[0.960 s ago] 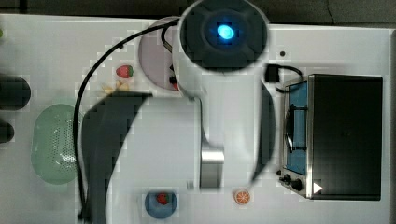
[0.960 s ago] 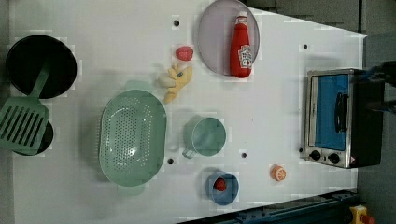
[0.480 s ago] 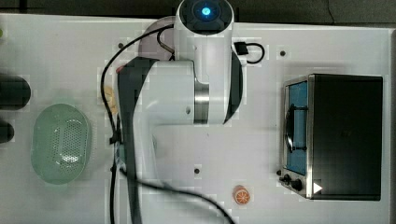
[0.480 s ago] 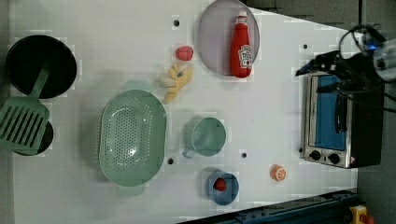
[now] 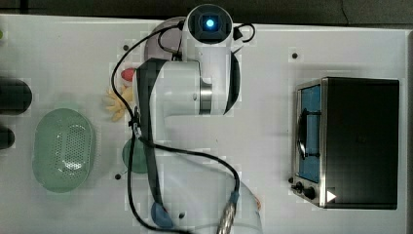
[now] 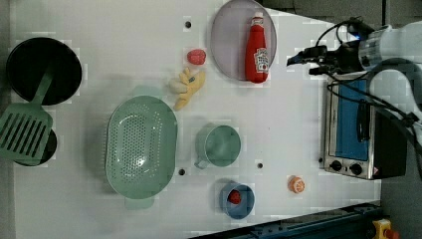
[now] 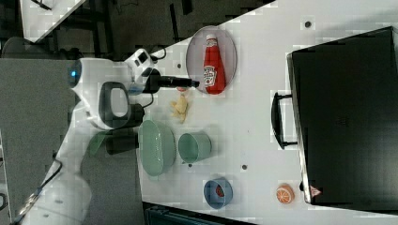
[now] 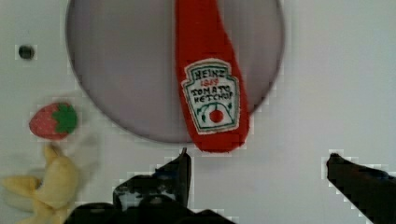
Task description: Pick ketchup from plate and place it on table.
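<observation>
In the left view, a strawberry [image 6: 196, 57] sits on the white tabletop [image 6: 278, 124] at nine o'clock of the greyish-lilac plate [image 6: 226, 45]. The ketchup [image 6: 257, 50] lies flat on that plate, its base overhanging the rim. At three o'clock of it hovers the hand [image 6: 298, 63], fingers spread wide, holding nothing.

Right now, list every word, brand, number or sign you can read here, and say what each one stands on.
"HEINZ": top of the white label on the ketchup, which lies on the plate.
"TOMATO KETCHUP": same label, middle lines, above a small red tomato picture.
Small red line between them: too blurred to read.
Toaster oven: a red-and-white triangle sign at one corner of its front; knob markings too small to read.
Nothing else bears text.
</observation>
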Available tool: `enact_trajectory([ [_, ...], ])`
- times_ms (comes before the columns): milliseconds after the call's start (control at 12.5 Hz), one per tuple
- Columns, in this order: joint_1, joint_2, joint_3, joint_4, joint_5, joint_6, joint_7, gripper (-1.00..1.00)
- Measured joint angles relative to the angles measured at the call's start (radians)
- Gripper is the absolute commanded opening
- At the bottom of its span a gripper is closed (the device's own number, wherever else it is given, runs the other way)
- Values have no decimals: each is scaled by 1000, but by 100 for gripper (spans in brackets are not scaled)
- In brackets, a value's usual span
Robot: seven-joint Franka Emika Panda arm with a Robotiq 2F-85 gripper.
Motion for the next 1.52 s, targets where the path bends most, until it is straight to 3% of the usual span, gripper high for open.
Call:
enact_trajectory([
  [1200,23,311,-7,15,-31,425,-109,100],
  [1280,25,330,-8,26,-33,430,-109,90],
  [1440,30,343,-8,26,-32,426,-110,41],
  [1520,32,342,-9,28,-32,428,-110,27],
])
